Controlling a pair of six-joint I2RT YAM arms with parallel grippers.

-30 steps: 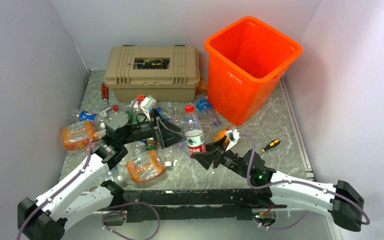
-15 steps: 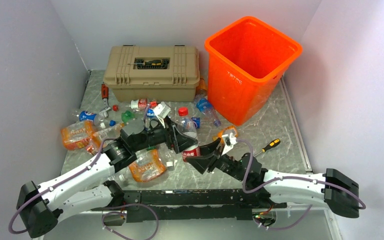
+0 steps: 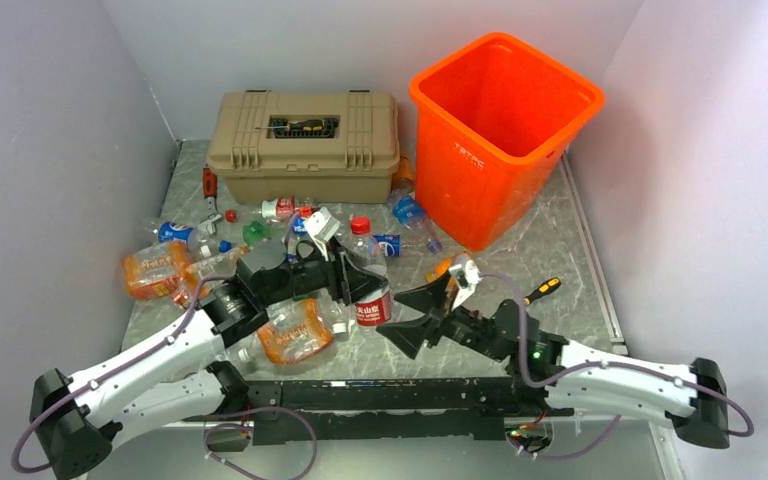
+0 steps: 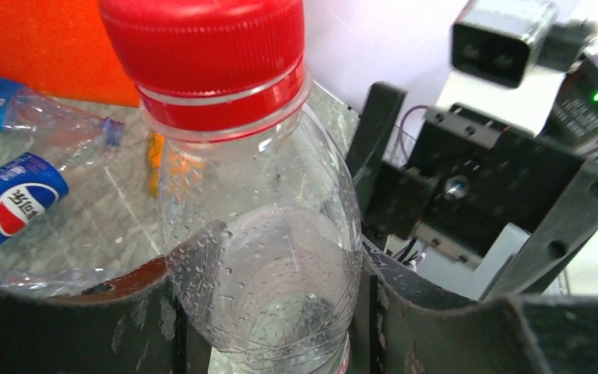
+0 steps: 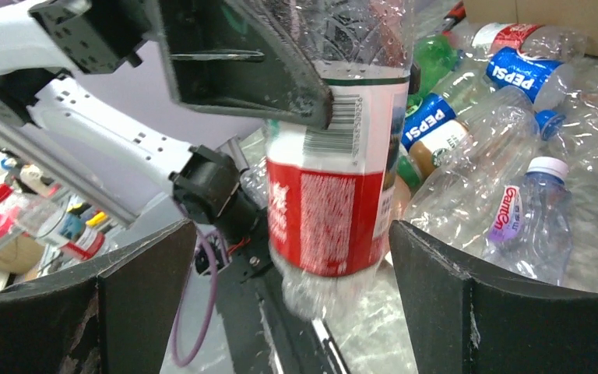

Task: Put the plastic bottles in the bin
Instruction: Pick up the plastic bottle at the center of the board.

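Since half a second ago the right arm has drawn back, its tool [image 3: 415, 315] spread wide just beside the red-capped bottle [image 3: 371, 312]. The left arm stretches low across the worktop [image 3: 560, 250], its tool [image 3: 358, 276] pinching the bottle's middle. The bottle stands upright, cap up, left of the bin [image 3: 480, 150].

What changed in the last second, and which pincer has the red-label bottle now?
The red-label bottle changed hands. The left pincer moved in from the left and closed on it, then the right pincer let go and now stands open beside it. The bottle shifted slightly left. The orange bin and tan toolbox stayed put.
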